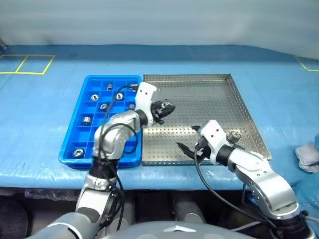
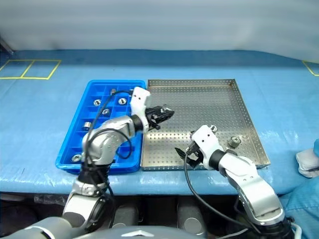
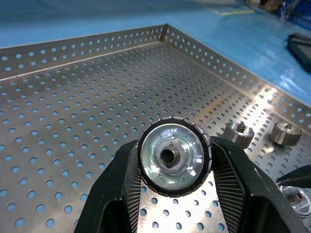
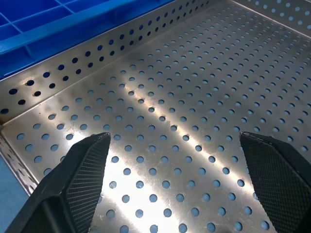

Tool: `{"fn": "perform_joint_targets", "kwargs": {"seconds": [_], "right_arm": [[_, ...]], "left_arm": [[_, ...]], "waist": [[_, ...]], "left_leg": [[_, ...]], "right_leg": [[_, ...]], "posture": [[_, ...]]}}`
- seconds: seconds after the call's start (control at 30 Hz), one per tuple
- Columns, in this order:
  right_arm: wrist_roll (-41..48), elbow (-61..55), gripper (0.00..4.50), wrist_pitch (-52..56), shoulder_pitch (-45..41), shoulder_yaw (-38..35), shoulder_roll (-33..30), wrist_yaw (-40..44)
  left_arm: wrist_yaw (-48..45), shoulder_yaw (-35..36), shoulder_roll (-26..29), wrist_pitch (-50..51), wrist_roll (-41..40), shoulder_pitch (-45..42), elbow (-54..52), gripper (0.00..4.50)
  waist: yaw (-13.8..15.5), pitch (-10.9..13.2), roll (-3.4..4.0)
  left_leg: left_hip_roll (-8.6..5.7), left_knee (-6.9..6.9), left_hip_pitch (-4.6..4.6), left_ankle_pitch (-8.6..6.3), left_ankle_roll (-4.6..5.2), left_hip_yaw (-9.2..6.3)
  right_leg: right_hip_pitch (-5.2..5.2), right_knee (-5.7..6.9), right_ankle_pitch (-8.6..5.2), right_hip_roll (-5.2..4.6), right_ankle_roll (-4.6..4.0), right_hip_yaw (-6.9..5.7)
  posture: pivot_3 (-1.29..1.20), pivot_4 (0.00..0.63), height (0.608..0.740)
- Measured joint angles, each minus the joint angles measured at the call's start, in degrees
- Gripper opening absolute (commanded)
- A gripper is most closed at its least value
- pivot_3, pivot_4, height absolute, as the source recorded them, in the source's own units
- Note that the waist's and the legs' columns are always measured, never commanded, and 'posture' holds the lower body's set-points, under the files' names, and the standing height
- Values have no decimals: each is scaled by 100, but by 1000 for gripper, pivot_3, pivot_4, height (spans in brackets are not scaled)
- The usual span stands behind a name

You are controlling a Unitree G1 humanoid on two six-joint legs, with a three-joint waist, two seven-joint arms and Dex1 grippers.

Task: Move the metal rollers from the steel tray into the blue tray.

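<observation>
Roller in the grip!
Left gripper clamps a metal roller above the steel tray; next, carry to the blue tray.

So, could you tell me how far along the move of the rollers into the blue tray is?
Done: several metal rollers already sit in compartments of the blue tray, such as one near its front corner.
In hand: the left gripper is shut on a roller above the steel tray.
Left: three rollers lie in the steel tray; the right gripper hangs open, empty.
</observation>
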Motion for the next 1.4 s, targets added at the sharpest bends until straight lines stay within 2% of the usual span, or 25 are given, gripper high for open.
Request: {"fn": "perform_joint_targets", "kwargs": {"seconds": [0.13,0.3,0.43,0.63,1.07,1.23,1.33,1.4], "right_arm": [[-8,224,4500,-66,-240,130,-19,186],[-29,567,4500,-144,-565,389,-26,439],[-53,755,4500,-243,-720,506,-23,584],[-93,862,4500,-315,-793,593,-4,655],[-110,835,4500,-317,-738,589,-108,647],[-114,836,4500,-317,-738,589,-108,644],[-120,836,4500,-317,-740,589,-108,641],[-125,836,4500,-317,-740,589,-108,630]], "left_arm": [[664,344,165,442,63,608,-908,1833],[1713,529,405,637,698,1237,-1421,1833],[2163,583,499,725,984,1346,-1758,1833],[2279,498,596,905,1039,1535,-1948,1833],[2389,239,667,909,1177,1785,-1772,1833],[2380,176,755,874,1183,1813,-1772,3490],[2445,213,621,783,1199,1812,-1771,4414],[2423,231,557,547,1172,1812,-1764,4414]], "waist": [[116,0,0],[334,2,-3],[554,4,-7],[662,4,-7],[638,4,-8],[627,4,-7],[630,4,-7],[631,4,-8]], "left_leg": [[0,-1,0,0,0,-6],[-3,1,-1,0,0,-11],[-6,1,-7,0,-1,-14],[-7,-1,-11,0,-2,-14],[-5,-1,-11,0,-2,-13],[-5,-1,-11,0,-2,-14],[-5,-1,-12,0,-2,-13],[-5,-1,-13,0,-2,-14]], "right_leg": [[3,0,-1,2,-2,-2],[6,-3,-1,2,-3,-6],[3,-7,-2,-2,-4,-12],[0,-10,-3,-5,-6,-13],[-2,-10,-5,-5,-9,-15],[-3,-10,-5,-5,-10,-15],[-2,-11,-5,-6,-10,-15],[-3,-11,-5,-6,-10,-15]], "posture": [[130,150,740],[197,150,740],[218,150,740],[213,150,740],[197,150,740],[197,150,740],[197,150,740],[197,150,740]]}}
